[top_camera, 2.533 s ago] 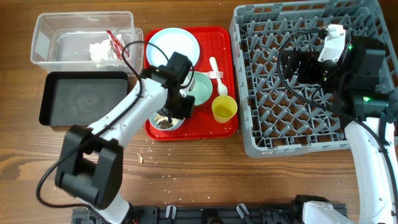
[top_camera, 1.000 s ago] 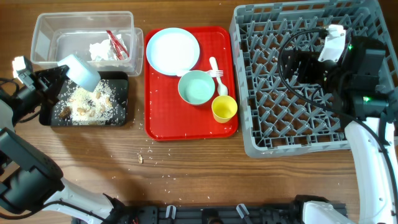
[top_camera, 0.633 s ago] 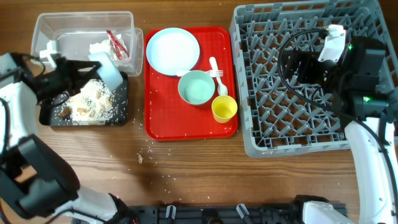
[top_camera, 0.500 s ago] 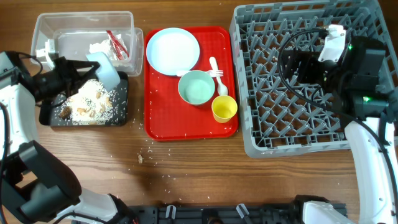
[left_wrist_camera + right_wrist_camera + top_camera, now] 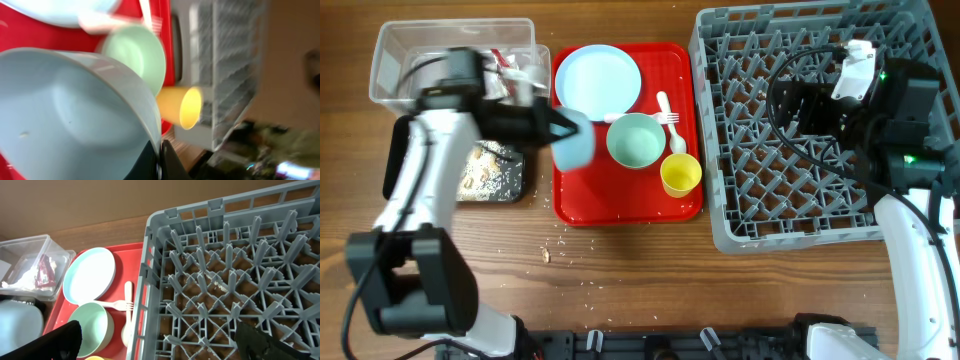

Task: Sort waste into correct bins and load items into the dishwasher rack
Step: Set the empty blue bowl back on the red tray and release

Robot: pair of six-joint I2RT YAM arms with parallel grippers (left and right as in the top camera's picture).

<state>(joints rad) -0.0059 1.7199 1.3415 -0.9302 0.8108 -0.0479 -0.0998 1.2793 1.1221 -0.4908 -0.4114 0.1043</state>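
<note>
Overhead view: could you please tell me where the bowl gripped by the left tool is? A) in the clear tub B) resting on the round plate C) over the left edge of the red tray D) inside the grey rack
C: the left tool pinches the bowl by its rim, and from overhead the bowl lies over the left edge of the red tray.

The wooden table (image 5: 720, 290) carries four things side by side: a clear plastic tub (image 5: 390, 60) at the far left, a black tray (image 5: 518, 180) just in front of it, a red serving tray (image 5: 620, 195) in the middle, and the grey dishwasher rack (image 5: 790, 235) at right. Loose white crumbs (image 5: 546, 254) lie scattered on the bare wood in front of the red tray.
</note>
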